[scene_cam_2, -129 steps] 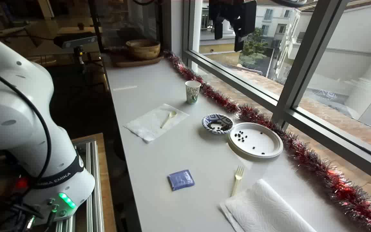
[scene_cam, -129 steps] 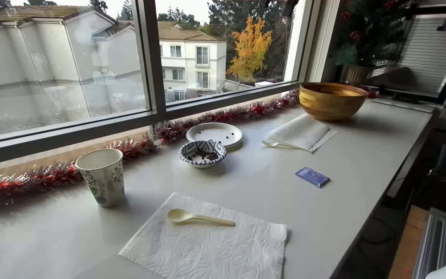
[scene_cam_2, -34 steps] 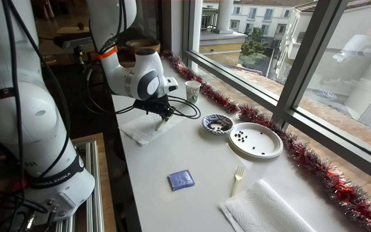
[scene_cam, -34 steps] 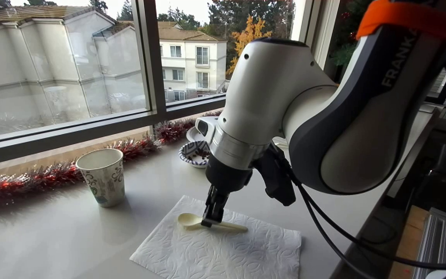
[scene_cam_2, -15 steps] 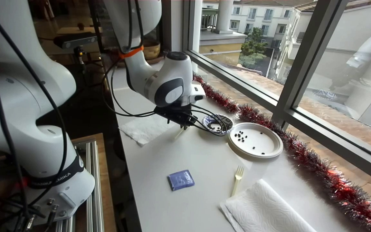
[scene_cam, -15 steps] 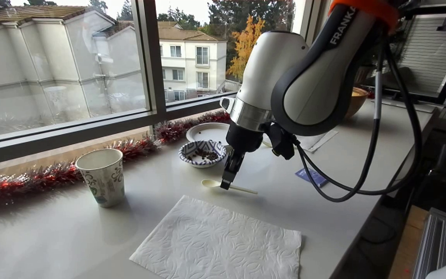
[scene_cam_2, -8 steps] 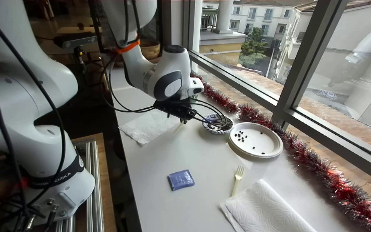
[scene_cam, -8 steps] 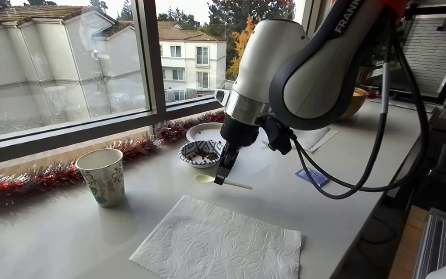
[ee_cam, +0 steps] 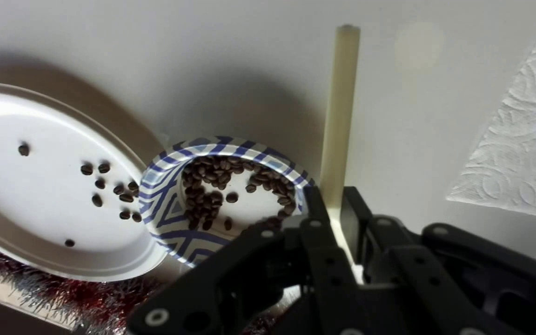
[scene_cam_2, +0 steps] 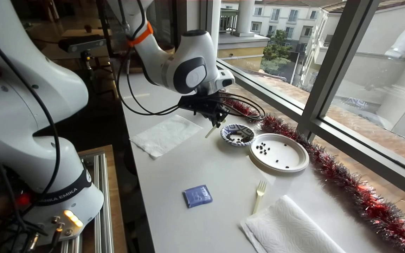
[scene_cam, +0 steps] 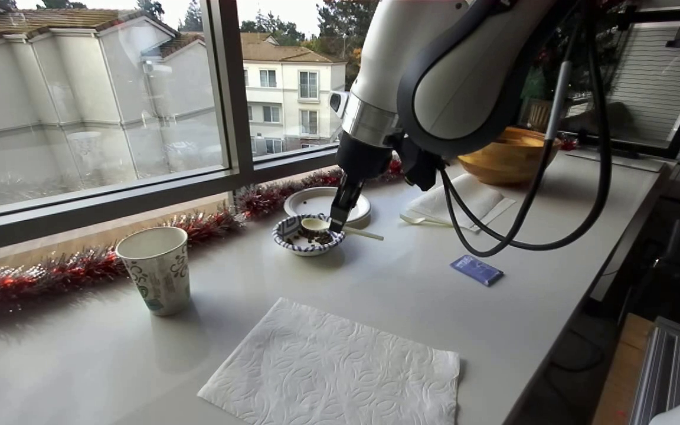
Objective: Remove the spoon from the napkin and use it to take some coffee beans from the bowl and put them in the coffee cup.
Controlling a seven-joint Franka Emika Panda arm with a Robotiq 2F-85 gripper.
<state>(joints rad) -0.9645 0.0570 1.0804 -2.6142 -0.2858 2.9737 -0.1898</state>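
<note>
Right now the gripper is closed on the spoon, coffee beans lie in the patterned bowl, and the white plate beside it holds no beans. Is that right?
Not quite: the white plate does hold loose beans, as the wrist view shows. The rest stands: the gripper is closed on the spoon, and coffee beans lie in the patterned bowl.

In an exterior view, the camera looks obliquely down the counter (scene_cam: 239, 283), window (scene_cam: 139, 118) at 10 o'clock. In an exterior view, the camera faces roughly the reverse way: Franka base (scene_cam_2: 81, 203) at 8 o'clock, window at 2. Both exterior views share embossed napkin (scene_cam: 340, 360), paper bowl (scene_cam: 307, 251) and paper plate (scene_cam_2: 281, 153). Wrist view: nearest; looks steeply down; jaws at 5 o'clock.
</note>
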